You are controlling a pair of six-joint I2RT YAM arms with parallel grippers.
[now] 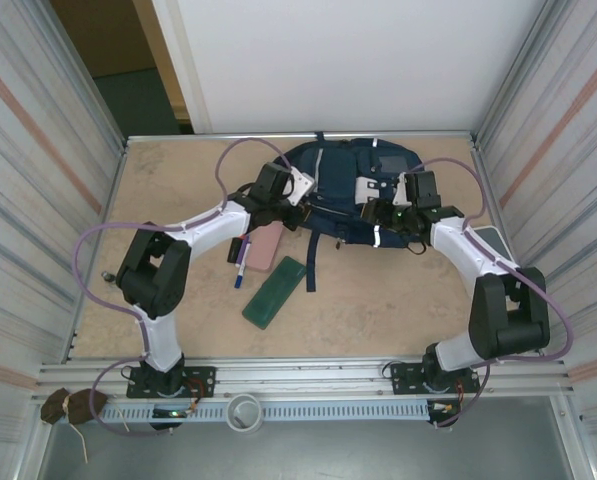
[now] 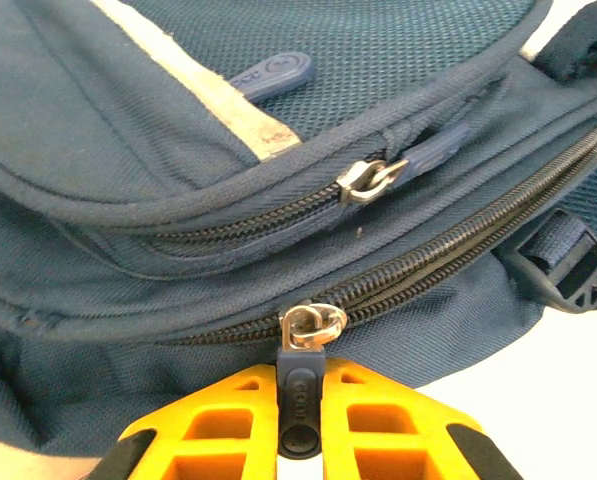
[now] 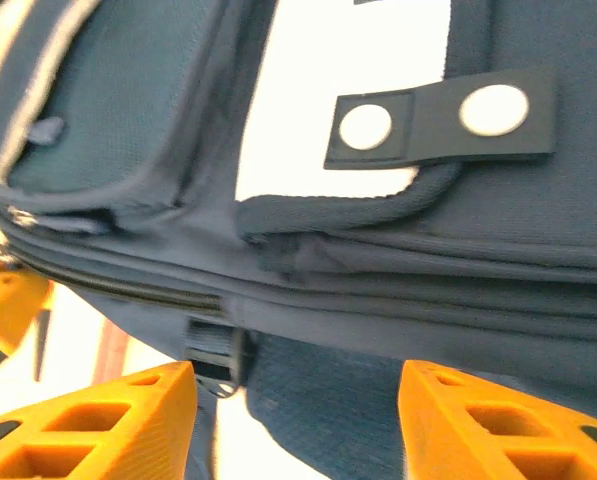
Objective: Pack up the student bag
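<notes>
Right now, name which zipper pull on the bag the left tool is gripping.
The lower zipper pull, pinched between the left tool's yellow fingers; the upper zipper pull on the student bag hangs free, untouched.

The left gripper (image 2: 300,380) is cut off at the bottom edge. The right wrist view is blurred, the student bag (image 3: 378,300) overrunning every edge. At the worktop's (image 1: 378,300) right edge, the right arm (image 1: 468,250) half hides a flat grey thing (image 1: 496,240).
</notes>
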